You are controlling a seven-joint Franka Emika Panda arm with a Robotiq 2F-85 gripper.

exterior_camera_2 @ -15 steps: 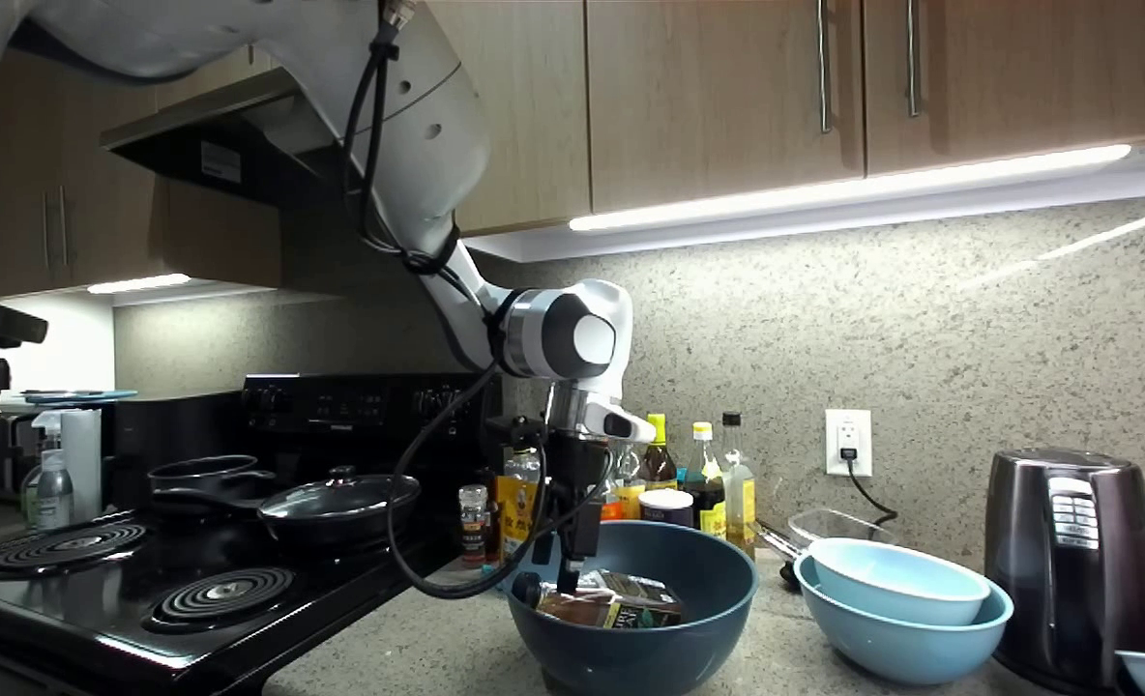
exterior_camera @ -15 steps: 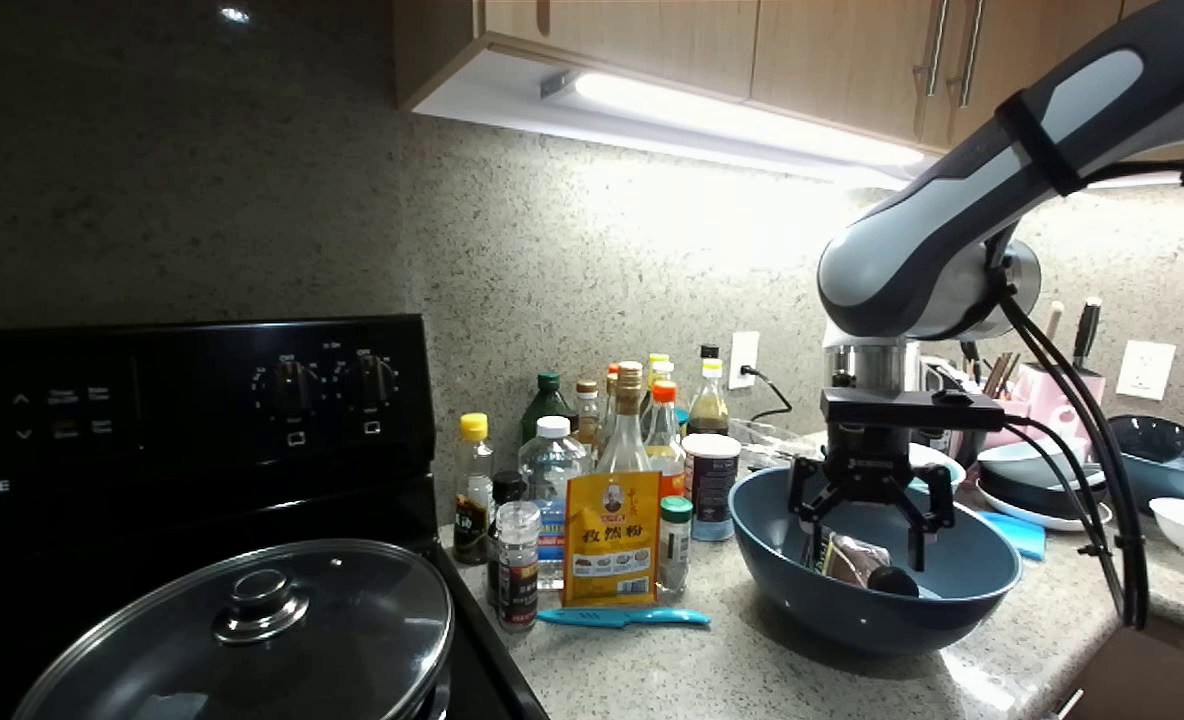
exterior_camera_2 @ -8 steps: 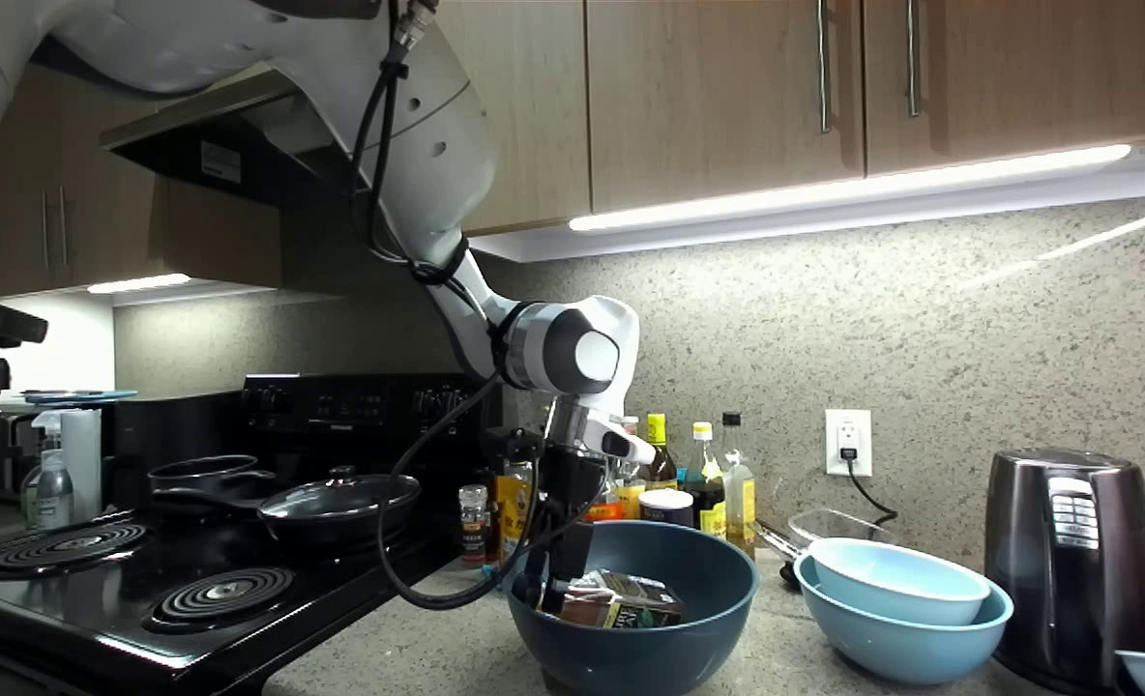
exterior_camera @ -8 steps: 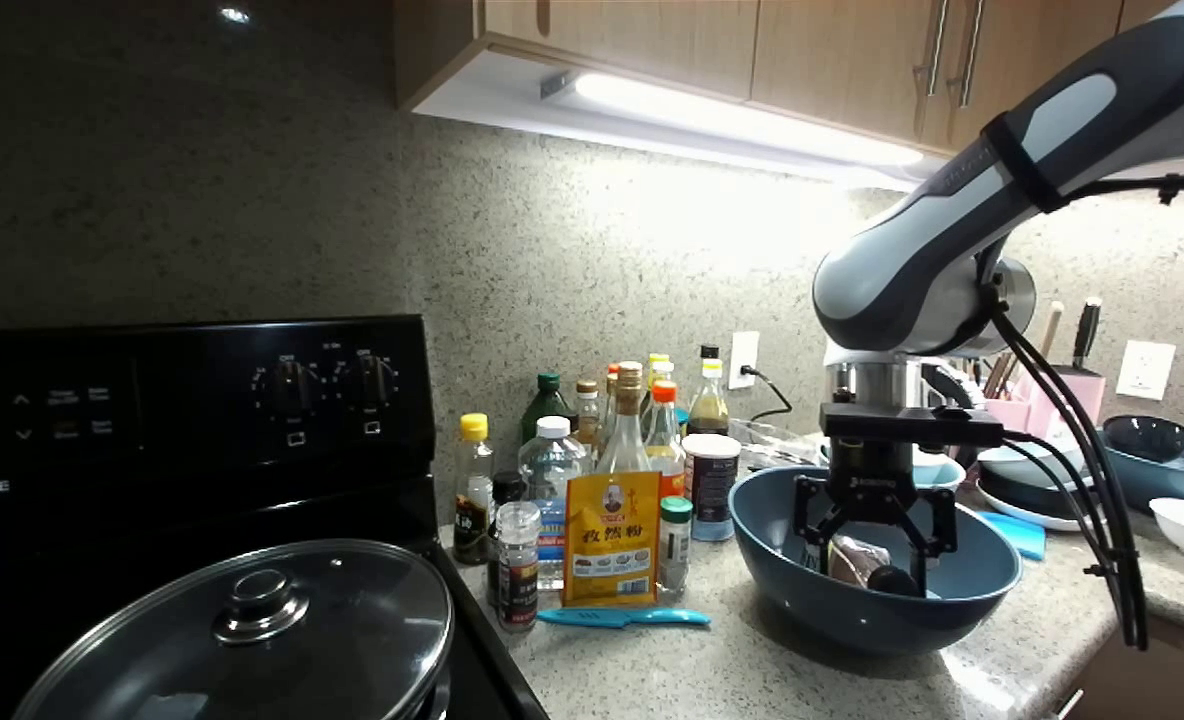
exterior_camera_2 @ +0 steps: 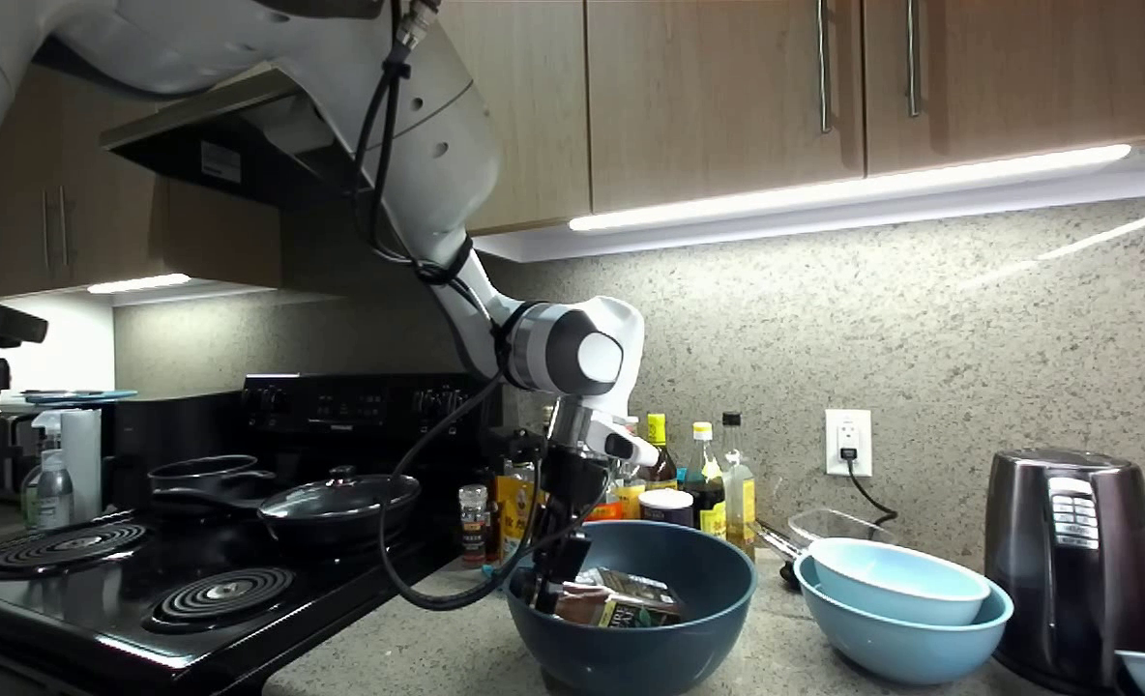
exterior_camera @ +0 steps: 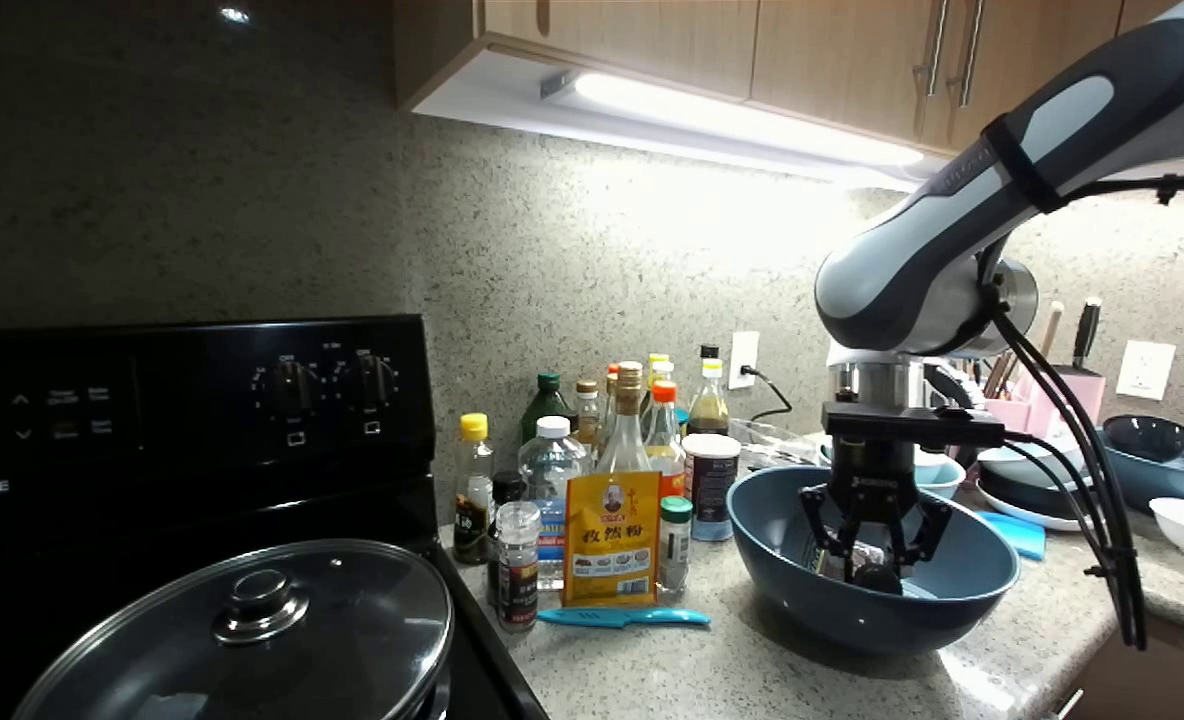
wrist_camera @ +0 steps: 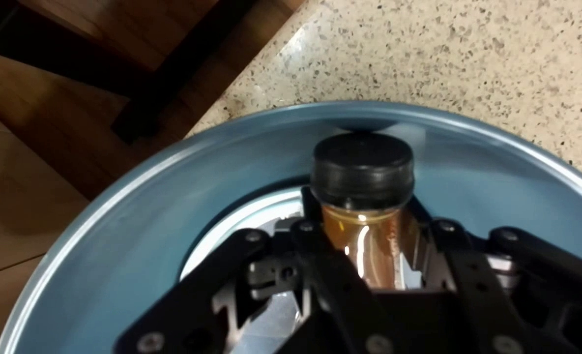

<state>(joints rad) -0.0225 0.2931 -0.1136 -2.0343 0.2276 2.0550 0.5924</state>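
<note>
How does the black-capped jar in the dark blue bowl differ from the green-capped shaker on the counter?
The jar has a black cap, the shaker a green cap. The jar sits in the dark blue bowl, between the jaws of the gripper; the shaker stands upright on the counter. Both are capped.

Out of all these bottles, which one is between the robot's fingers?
The amber bottle with the black cap, inside the dark blue bowl; the tool straddles it. The other bottles stand upright outside that bowl.
</note>
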